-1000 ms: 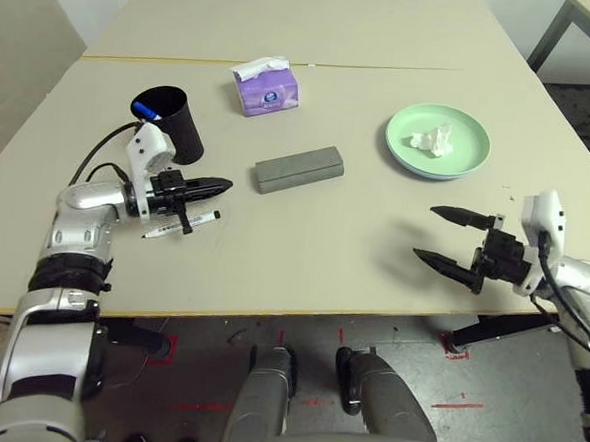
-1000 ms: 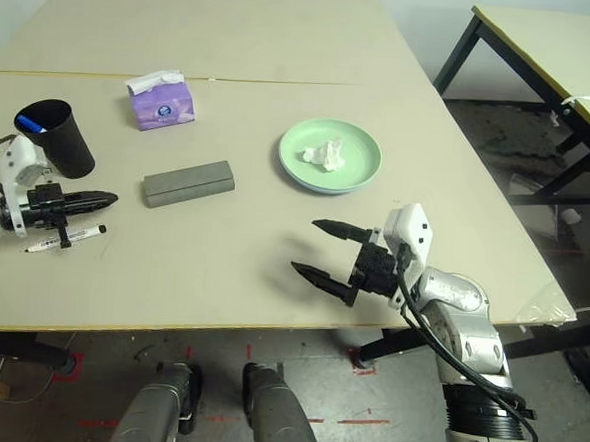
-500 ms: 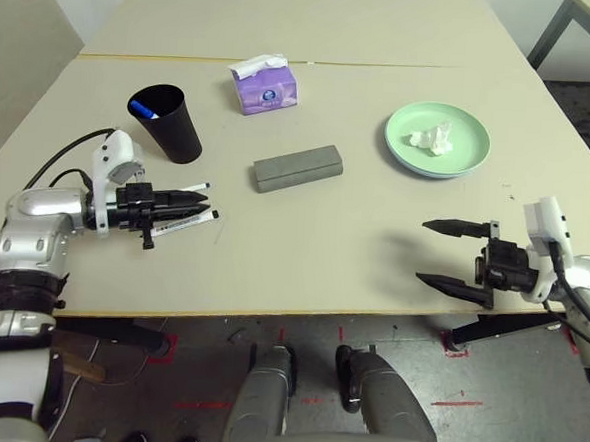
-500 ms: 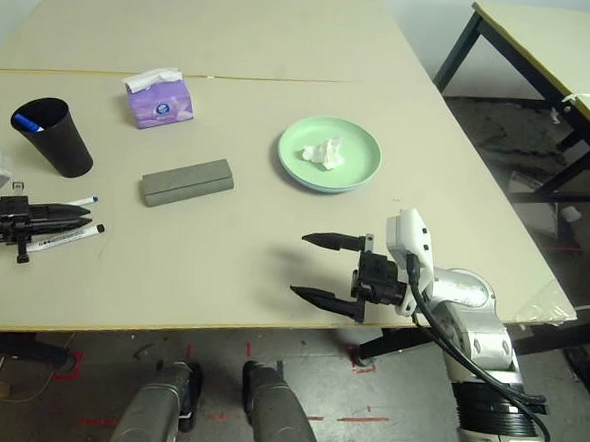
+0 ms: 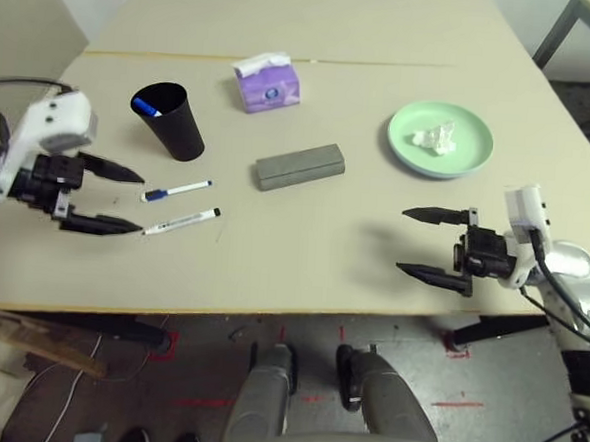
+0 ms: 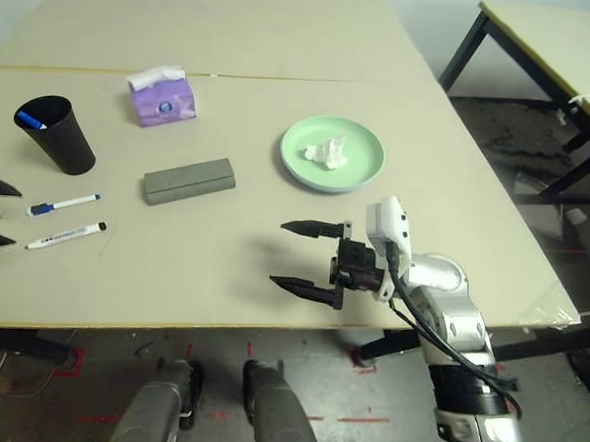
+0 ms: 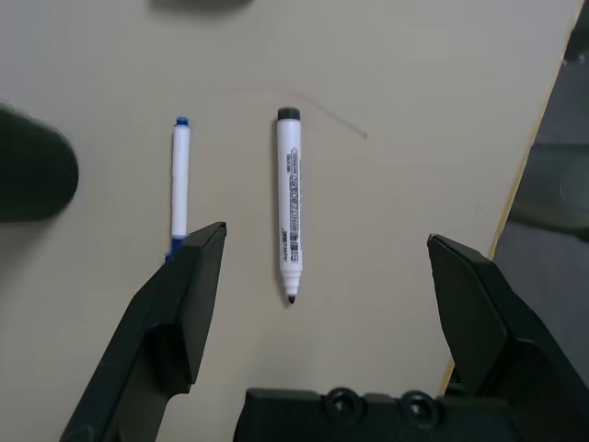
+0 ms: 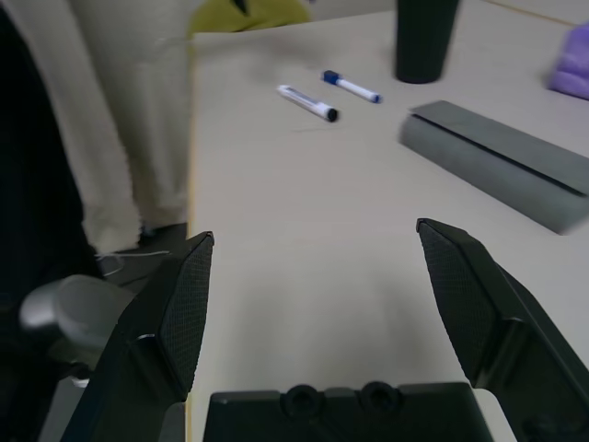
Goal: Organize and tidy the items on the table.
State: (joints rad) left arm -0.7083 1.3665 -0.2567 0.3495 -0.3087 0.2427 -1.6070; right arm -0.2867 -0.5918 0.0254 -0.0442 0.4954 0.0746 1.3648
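**Two markers loose beside the left claw, cup just beyond**

Nearest the front edge: left claw (image 5: pixel 101 197) hangs over the tabletop (image 5: pixel 303 252) at the robot's left, fingers spread wide, nothing between them. Right claw (image 5: pixel 436 246) hovers near the front edge on the robot's right, pointing across toward the left, likewise wide open and empty.

Key relation: both markers lie flat just past the left claw's tips, toward the table's middle. Black-capped marker (image 5: pixel 180 222) is the nearer one; blue-capped marker (image 5: pixel 177 190) lies just behind it. Long axes roughly parallel, running left-right with a slight tilt. In the left wrist view the pair lie along the claw's pointing line, so the fingers would close across a barrel. Left arm is far nearer; right claw is well apart from them.

Next back: black cup (image 5: pixel 170 121), upright, with a blue-tipped pen already in it, just beyond the markers. Grey case (image 5: pixel 299 167) mid-table. Green plate (image 5: pixel 461 161) to the right, holding one crumpled tissue (image 5: pixel 432 138). Farthest: purple tissue box (image 5: pixel 267 83).

Count: loose markers two, cup one, case one, plate one, crumpled tissue one, tissue box one.
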